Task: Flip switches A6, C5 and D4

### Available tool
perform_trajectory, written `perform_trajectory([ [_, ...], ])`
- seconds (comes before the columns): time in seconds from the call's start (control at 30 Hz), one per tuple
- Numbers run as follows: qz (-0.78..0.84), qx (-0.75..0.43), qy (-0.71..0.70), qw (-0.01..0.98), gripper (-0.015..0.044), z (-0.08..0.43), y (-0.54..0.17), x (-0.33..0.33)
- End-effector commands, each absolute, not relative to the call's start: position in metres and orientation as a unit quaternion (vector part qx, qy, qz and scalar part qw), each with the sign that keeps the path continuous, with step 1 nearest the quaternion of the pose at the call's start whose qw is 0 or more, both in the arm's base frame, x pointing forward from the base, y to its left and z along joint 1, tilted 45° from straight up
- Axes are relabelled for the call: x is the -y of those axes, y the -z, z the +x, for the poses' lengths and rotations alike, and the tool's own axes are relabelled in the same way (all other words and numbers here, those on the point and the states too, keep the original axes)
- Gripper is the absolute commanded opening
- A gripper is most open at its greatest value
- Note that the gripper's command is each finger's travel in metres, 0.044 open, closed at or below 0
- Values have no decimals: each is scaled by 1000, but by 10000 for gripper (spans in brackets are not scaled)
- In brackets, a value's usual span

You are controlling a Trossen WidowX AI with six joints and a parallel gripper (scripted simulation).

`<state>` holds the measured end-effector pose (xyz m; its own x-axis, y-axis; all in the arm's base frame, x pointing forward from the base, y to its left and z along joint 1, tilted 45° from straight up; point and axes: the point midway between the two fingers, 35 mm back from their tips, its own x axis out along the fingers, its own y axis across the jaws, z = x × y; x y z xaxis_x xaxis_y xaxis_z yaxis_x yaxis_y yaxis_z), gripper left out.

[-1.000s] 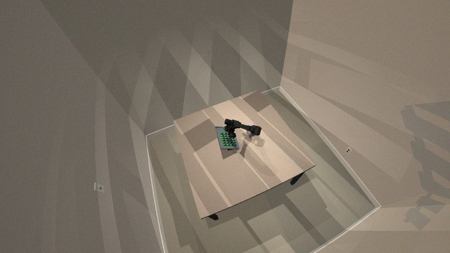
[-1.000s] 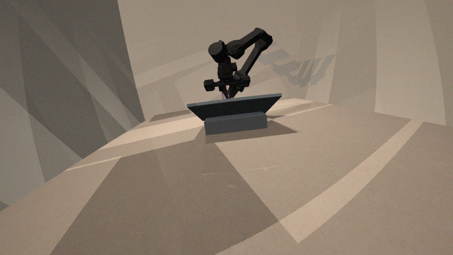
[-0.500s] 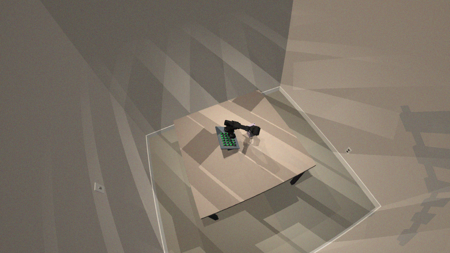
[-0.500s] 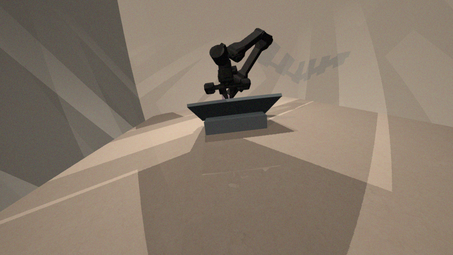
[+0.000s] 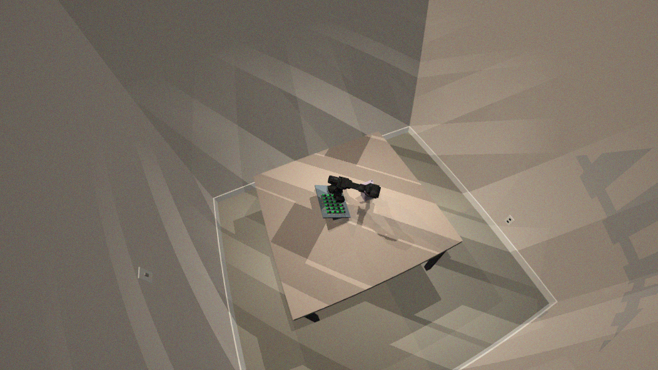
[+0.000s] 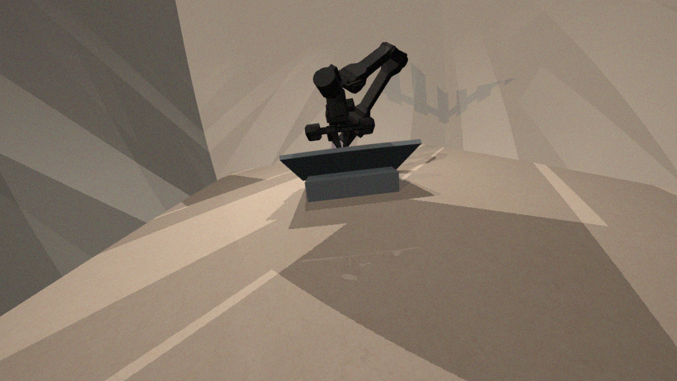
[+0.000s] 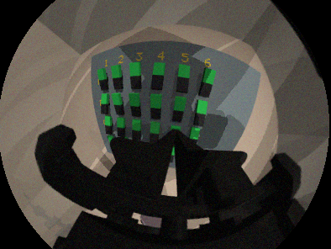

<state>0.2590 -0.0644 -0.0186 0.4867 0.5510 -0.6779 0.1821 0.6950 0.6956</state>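
Note:
The grey panel (image 5: 320,189) (image 6: 350,161) (image 7: 244,90) stands tilted on a block, with rows of green and black switches. My gripper (image 6: 342,145) (image 7: 175,132) is shut and empty, with its tips over row C at column 5 in the wrist view. Switch C5 (image 7: 176,127) shows only a green sliver above the tips; the rest is hidden. Whether the tips touch it I cannot tell. Switch A6 (image 7: 207,82) is at the top right, green at its far end and black at its near end. D4 is hidden behind the fingers.
Switch C6 (image 7: 195,133) is just right of the tips, and switch B6 (image 7: 202,108) is above it. Switch C4 (image 7: 154,127) is to their left. The supporting block (image 6: 352,185) is under the panel. The table (image 5: 368,257) extends around it. A shadow falls on the panel's right part.

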Motion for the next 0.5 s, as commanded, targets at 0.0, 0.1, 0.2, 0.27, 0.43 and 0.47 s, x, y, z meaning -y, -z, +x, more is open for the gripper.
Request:
perform_trajectory([
  [0.0,373,-494,-117,776,0,258,19,64],
  [0.1,373,-494,-117,776,0,258,19,64],
  [0.2,373,-494,-117,776,0,258,20,64],
  [0.27,373,-494,-117,776,0,259,20,64],
  [0.43,373,-494,-117,776,0,259,20,63],
  [0.47,373,-494,-117,776,0,259,20,63],
])
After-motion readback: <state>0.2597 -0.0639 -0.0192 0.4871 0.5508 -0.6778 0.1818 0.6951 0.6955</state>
